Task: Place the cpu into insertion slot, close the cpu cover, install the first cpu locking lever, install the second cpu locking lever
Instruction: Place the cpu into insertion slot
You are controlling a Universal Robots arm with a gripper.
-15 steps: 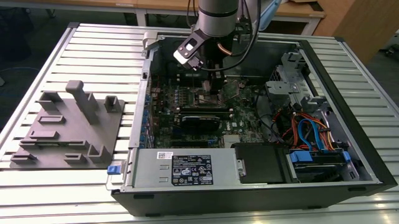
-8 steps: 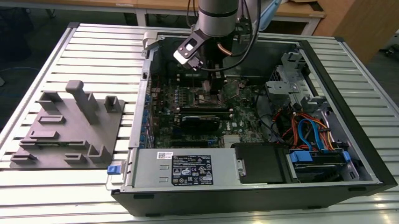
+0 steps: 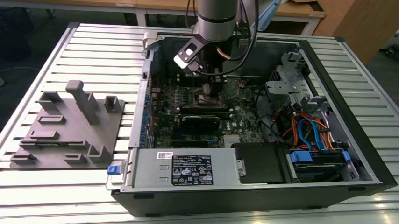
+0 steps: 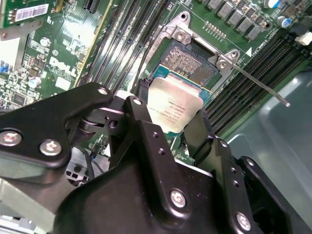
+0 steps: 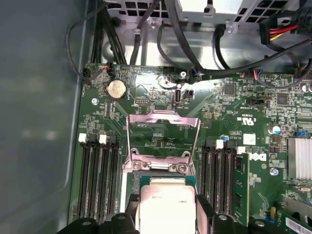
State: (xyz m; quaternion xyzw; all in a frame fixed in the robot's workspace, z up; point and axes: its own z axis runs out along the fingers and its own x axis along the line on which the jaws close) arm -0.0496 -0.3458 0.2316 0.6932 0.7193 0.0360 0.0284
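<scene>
My gripper is shut on the cpu, a small square chip with a silver-grey top, pinched at two opposite edges by the black fingers. The chip hangs slightly tilted just over the insertion slot, whose contact field shows beyond it. In the first wrist view the cpu sits between the fingertips, and the cpu cover, a thin silvery frame, stands swung open behind the socket. One thin locking lever juts out free from the socket corner. In the exterior view the gripper is low inside the computer case.
Long black memory slots flank the socket on both sides. Black cables cross the board's far edge. A power supply and drive bay fill the case's near side. A grey fixture plate lies at the exterior view's left.
</scene>
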